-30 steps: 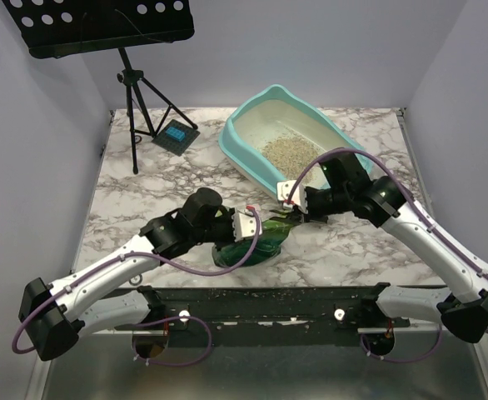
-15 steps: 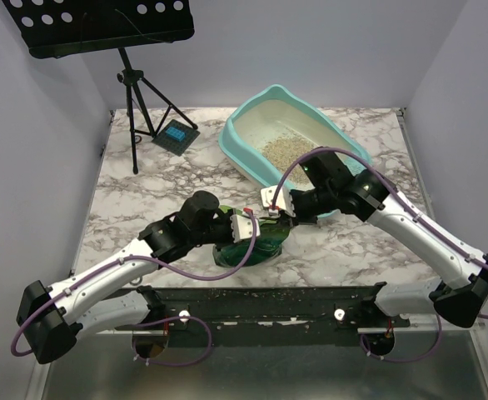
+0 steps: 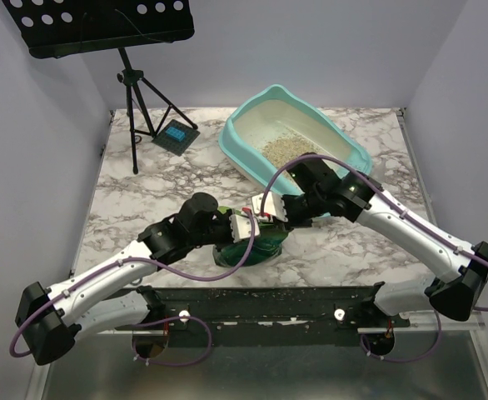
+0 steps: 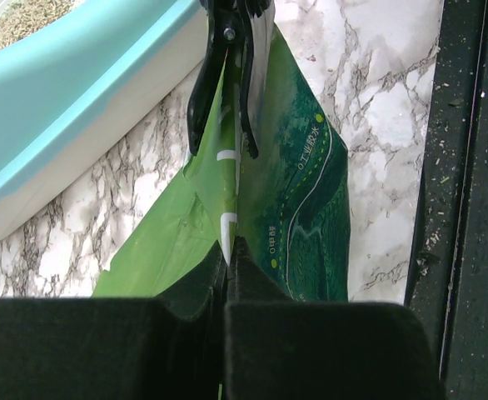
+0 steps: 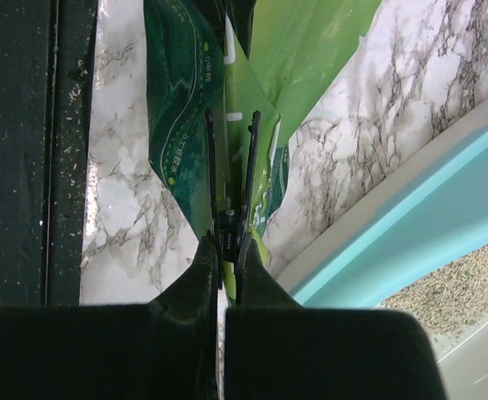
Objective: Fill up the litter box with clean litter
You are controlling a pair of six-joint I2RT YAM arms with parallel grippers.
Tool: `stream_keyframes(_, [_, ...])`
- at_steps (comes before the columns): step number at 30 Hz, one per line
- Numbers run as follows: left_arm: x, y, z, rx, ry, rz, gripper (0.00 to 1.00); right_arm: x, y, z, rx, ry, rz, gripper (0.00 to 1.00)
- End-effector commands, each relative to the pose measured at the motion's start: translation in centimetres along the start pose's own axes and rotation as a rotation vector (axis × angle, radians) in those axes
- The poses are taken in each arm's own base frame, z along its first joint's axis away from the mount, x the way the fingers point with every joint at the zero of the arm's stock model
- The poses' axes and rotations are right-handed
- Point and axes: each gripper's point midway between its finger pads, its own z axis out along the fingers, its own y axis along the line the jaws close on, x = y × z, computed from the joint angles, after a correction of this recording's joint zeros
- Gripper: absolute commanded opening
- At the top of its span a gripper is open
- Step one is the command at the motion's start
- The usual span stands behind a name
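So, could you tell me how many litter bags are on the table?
1. The green bag is beside the litter box, pinched by the left gripper; the right gripper grips a black clip on it. Arms may hide others.

A desk topped in grey-veined white marble is enclosed by plain pale lavender walls at nine, twelve and three o'clock. A black music stand with a perforated tray is set on a tripod at eleven o'clock; a small dark square device with a blue face is laid beside its feet. The six o'clock edge is lined by a black rail, with brushed metal below.
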Motion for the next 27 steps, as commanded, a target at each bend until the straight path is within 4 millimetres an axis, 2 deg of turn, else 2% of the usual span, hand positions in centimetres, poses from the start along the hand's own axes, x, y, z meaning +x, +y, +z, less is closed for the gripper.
stream_keyframes(1, [-4.8, 2.1, -1.0, -0.099, -0.181, 0.054, 0.04, 1.4, 0.8, 1.0, -0.028, 0.061, 0.03, 0.0])
stream_keyframes(7, [-5.2, 2.2, -1.1, -0.105, -0.193, 0.047, 0.06, 2.2, 1.1, 2.8, -0.065, 0.087, 0.054, 0.01])
stream_keyframes(12, [-5.3, 2.4, -1.2, -0.115, -0.195, 0.04, 0.06, 3.1, 1.2, 4.4, -0.099, 0.131, 0.081, 0.09])
stream_keyframes(17, [-5.1, 2.5, -1.1, -0.12, -0.189, 0.038, 0.07, 3.1, 1.3, 5.2, -0.112, 0.128, 0.096, 0.22])
stream_keyframes(25, [-4.7, 2.6, -0.7, -0.119, -0.17, 0.03, 0.08, 2.1, 1.0, 5.1, -0.094, 0.081, 0.107, 0.42])
stream_keyframes(27, [-4.6, 2.6, -0.6, -0.117, -0.166, 0.029, 0.08, 2.0, 0.8, 4.9, -0.079, 0.074, 0.104, 0.53])
